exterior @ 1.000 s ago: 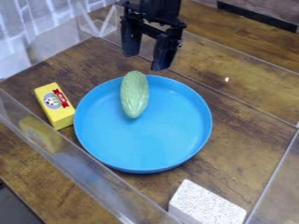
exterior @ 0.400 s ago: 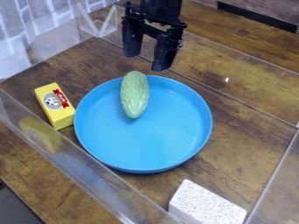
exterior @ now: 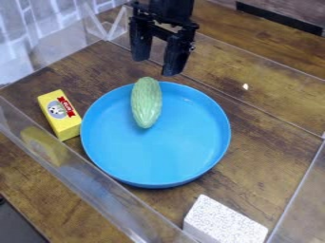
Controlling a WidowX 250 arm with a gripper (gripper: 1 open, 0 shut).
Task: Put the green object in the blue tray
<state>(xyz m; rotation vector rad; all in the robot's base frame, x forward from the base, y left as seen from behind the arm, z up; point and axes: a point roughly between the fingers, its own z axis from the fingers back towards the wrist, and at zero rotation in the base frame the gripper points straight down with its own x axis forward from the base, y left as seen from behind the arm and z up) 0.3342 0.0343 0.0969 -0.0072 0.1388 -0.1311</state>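
Observation:
The green object (exterior: 147, 102), a pale green bumpy oval, lies inside the blue tray (exterior: 191, 152) near its upper left rim. My black gripper (exterior: 160, 53) hangs above and just behind the tray's far rim. It points straight down, open, with nothing between its fingers, and is clear of the green object.
A yellow rectangular box (exterior: 57, 114) lies on the wooden table left of the tray. A white speckled block (exterior: 223, 223) sits at the bottom edge. Clear plastic walls run along the left and front sides of the table.
The gripper has shifted very slightly upward in the picture; the green object and tray are unmoved.

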